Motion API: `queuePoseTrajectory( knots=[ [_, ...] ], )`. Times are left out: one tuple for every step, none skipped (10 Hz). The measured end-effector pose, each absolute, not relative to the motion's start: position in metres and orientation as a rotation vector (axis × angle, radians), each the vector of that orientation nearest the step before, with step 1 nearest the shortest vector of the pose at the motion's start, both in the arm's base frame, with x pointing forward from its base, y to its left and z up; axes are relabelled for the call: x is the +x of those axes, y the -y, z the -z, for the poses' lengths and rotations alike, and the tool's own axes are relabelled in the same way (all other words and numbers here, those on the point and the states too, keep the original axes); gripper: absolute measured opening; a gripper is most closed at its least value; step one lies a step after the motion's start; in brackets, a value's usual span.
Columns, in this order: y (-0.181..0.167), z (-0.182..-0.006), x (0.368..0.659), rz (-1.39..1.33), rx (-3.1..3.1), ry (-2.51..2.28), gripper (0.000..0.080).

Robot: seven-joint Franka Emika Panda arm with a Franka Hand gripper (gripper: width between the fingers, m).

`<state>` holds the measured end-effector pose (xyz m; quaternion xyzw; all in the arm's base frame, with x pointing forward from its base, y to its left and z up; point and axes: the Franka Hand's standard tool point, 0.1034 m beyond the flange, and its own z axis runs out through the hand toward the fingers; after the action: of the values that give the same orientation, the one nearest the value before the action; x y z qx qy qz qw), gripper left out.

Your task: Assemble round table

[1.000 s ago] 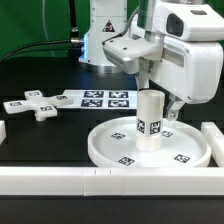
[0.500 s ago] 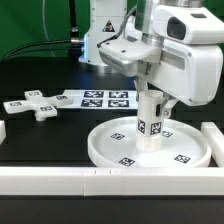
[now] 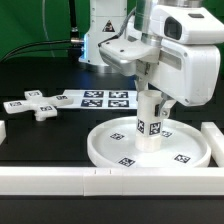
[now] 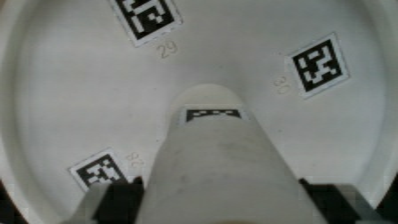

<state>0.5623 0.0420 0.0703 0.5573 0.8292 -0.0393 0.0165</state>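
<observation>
The large white rimmed disc (image 3: 150,145) lies flat on the black table, with square tags on its face. The short thick white cylinder (image 3: 150,122) stands upright at the disc's middle, tags on its side. My gripper (image 3: 150,97) is over it and shut on the cylinder's top. In the wrist view the cylinder (image 4: 217,160) runs between my two dark fingers (image 4: 118,200), down to the disc (image 4: 71,90). The small cross-shaped piece (image 3: 33,105) lies on the table at the exterior view's left.
The marker board (image 3: 100,98) lies flat behind the disc. Long white bars run along the front (image 3: 60,180) and at the exterior view's right (image 3: 214,135). The arm's base (image 3: 105,30) stands at the back.
The gripper has closed on the cylinder between one second ago and now. Disc and cross piece have not moved.
</observation>
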Motion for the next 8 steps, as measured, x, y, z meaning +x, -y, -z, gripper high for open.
queuePoseTrajectory(
  knots=[
    [-0.0417,-0.0703,0.5616,0.122,1.979,-2.390,0.0407],
    [-0.0425,-0.0703,0.5606,0.127,2.133,-2.250,0.0407],
    [-0.0435,-0.0703,0.5587,0.146,2.285,-2.097,0.0407],
    [-0.0432,-0.0704,0.5575,0.174,2.407,-1.958,0.0408],
    [-0.0429,-0.0702,0.5577,0.172,2.480,-1.858,0.0409],
    [-0.0430,-0.0702,0.5577,0.170,2.546,-1.760,0.0409],
    [-0.0430,-0.0702,0.5576,0.168,2.592,-1.686,0.0409],
    [-0.0430,-0.0701,0.5576,0.167,2.625,-1.631,0.0409]
  ],
)
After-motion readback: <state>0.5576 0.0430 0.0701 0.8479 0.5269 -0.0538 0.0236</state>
